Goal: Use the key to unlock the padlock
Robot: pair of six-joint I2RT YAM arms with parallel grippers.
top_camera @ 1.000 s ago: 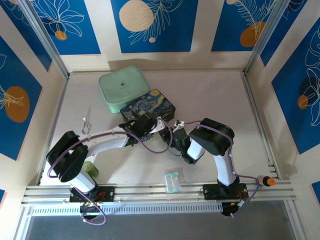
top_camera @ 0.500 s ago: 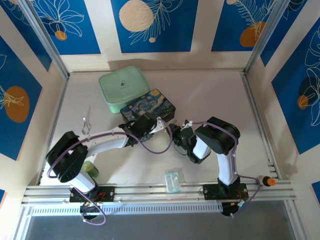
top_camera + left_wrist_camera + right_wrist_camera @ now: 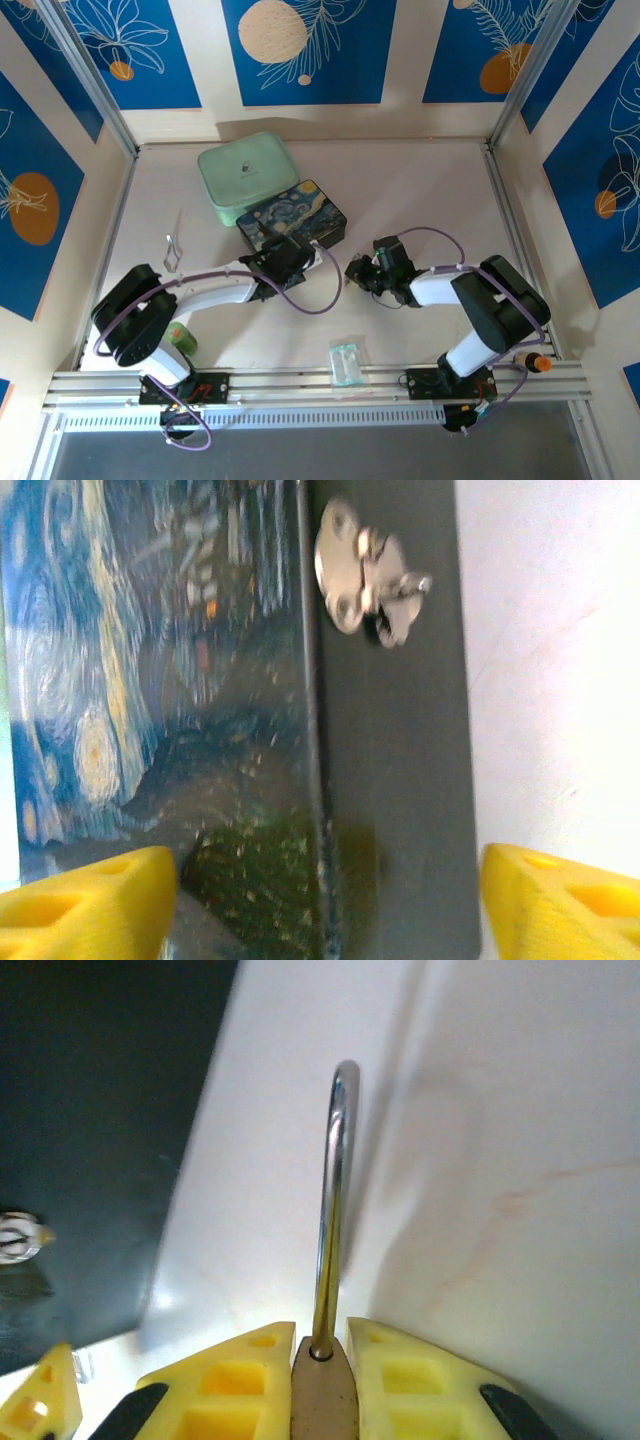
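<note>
The padlock (image 3: pixel 323 1395) has a brass body pinched between my right gripper's yellow fingers (image 3: pixel 400 1375). Its thin silver shackle (image 3: pixel 335 1190) points away over the pale table. My right gripper (image 3: pixel 360 272) sits low near the table's middle, just right of the painted box (image 3: pixel 293 214). My left gripper (image 3: pixel 305 255) hangs over the box's near edge. In the left wrist view its yellow fingertips (image 3: pixel 85 900) stand far apart, with only the painted box (image 3: pixel 120 680) and its dark side below them. The box's silver clasp (image 3: pixel 365 575) shows further on. The key is out of view.
A mint-green case (image 3: pixel 246 173) lies behind the painted box. A clear plastic packet (image 3: pixel 345 360) rests near the front rail. A small green object (image 3: pixel 180 338) sits by the left arm's base. A thin metal piece (image 3: pixel 172 248) lies at the left.
My left gripper has opened wide and drawn back slightly. The right arm's elbow has swung out to the right, and its gripper has pulled a little away from the left one, keeping the padlock.
</note>
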